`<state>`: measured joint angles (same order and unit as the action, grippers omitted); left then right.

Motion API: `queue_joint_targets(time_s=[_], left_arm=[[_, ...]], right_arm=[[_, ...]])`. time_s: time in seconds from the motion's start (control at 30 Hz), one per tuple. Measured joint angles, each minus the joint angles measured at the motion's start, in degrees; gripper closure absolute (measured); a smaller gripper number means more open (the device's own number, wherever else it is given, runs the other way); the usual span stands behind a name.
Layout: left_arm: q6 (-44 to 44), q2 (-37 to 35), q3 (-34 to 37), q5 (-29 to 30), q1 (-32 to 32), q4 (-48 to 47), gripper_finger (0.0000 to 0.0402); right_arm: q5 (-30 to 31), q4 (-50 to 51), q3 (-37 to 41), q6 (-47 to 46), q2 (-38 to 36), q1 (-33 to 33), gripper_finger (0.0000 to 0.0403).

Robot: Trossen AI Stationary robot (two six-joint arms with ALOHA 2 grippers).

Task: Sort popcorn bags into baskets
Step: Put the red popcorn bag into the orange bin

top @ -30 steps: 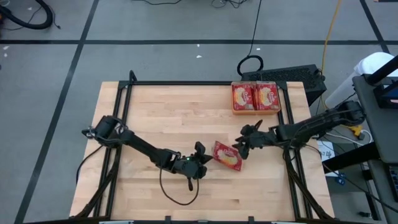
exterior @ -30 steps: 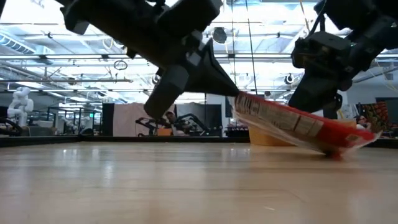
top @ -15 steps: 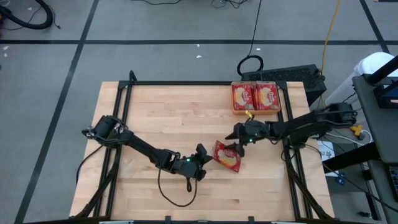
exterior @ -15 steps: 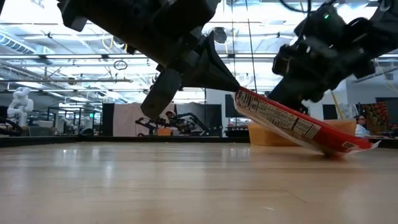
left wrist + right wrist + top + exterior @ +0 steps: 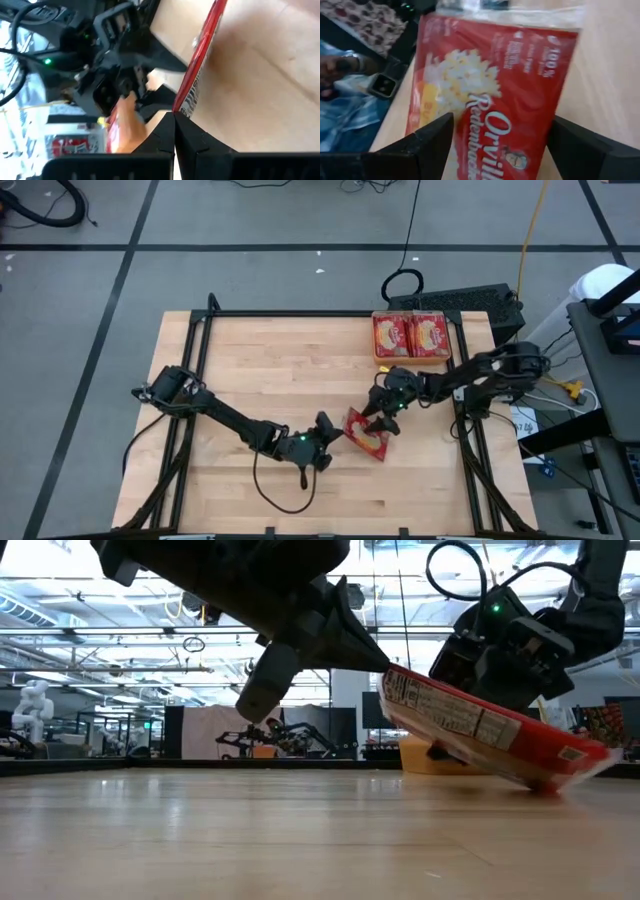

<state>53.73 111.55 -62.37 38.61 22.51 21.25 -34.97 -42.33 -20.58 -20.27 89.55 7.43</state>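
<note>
Moved in over tilted popcorn bag [image 5: 366, 433]: right gripper [image 5: 379, 409], fingers spread wide; left gripper [image 5: 335, 432] pinching bag's edge.

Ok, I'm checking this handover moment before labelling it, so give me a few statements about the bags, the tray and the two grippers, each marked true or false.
1. The left gripper is shut on the edge of a popcorn bag. True.
2. That bag lies flat on the table. False: in the low view it is tilted, one edge lifted by the left gripper, the other edge down near the wood.
3. The right gripper is open, over the tilted bag. True.
4. The orange tray is empty. False: it holds two popcorn bags side by side.
5. The tray sits at the table's near left corner. False: it is at the far edge, on the right arm's side.
</note>
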Motion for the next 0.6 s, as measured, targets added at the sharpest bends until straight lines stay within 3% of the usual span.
queue_joint_targets(time_s=[0.23,0.47,0.6], left_arm=[[-0.33,-0.02,0.0,5.29,0.06,-2.08,0.0397],[-7.77,-0.02,0.0,6.93,-0.47,-5.17,0.0395],[-17.51,-0.02,0.0,6.91,-1.47,-8.94,0.0363]], right_arm=[[-4.1,-2.48,0.04,-1.01,-0.04,0.01,0.0158],[-2.24,-3.48,0.04,-1.08,-0.12,-0.01,0.0284],[-0.34,-3.75,-0.02,-1.1,-0.19,-0.04,0.0367]])
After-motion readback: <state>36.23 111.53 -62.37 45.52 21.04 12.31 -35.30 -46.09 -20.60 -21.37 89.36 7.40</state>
